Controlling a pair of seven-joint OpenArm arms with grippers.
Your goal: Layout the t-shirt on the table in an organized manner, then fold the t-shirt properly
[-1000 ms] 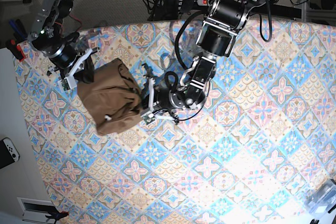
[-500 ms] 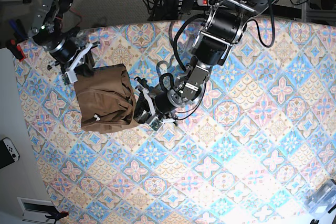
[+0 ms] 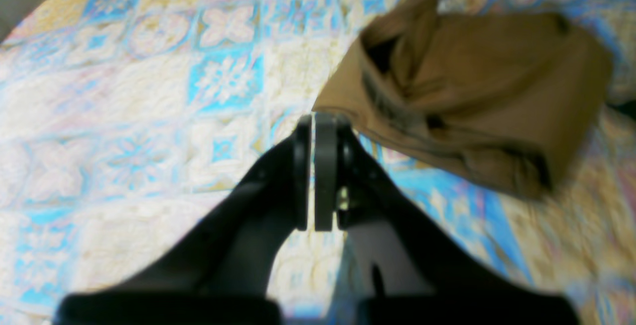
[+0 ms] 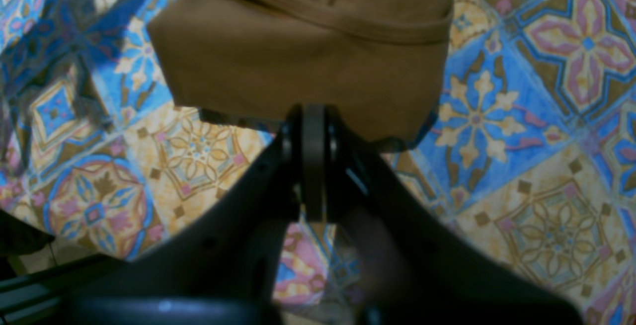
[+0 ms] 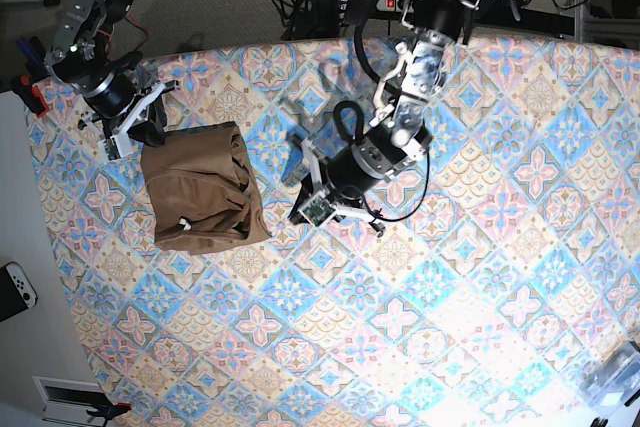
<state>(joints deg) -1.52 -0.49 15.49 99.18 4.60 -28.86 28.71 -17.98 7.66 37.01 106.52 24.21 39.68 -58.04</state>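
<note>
- Tabletop [image 5: 480, 277], covered by a blue, pink and cream tile-pattern cloth, mostly bare; only its far left portion in use.
- T-shirt [image 5: 200, 187], tan-brown, lying as a compact folded bundle on the tabletop's left side, flatter and squarer than a second ago, when bunched and partly lifted between both arms; small white tag showing at its lower edge.
- Left arm, since half a second ago, drawn back from the bundle's right edge toward the middle of the tabletop; left hand [image 3: 315, 121] pressed together on nothing, the shirt [image 3: 477, 101] now beyond its tips, with one corner just by them.
- Right hand [image 4: 305, 116] also pressed together, tips at the near edge of the shirt [image 4: 308, 46]; in the base view that hand [image 5: 135, 132] sits at the bundle's upper left corner.
- Judged from this: both releases done, the fold apparently finished or close to it, with perhaps a last tidy of the rumpled right edge remaining.
- Hard to tell: whether the right hand's tips pinch a sliver of hem or merely rest against it, the cloth edge being hidden behind the fingers.
- Left wrist view blurred, so the layering and seams along the open edge unclear; underside of the bundle unseen.
</note>
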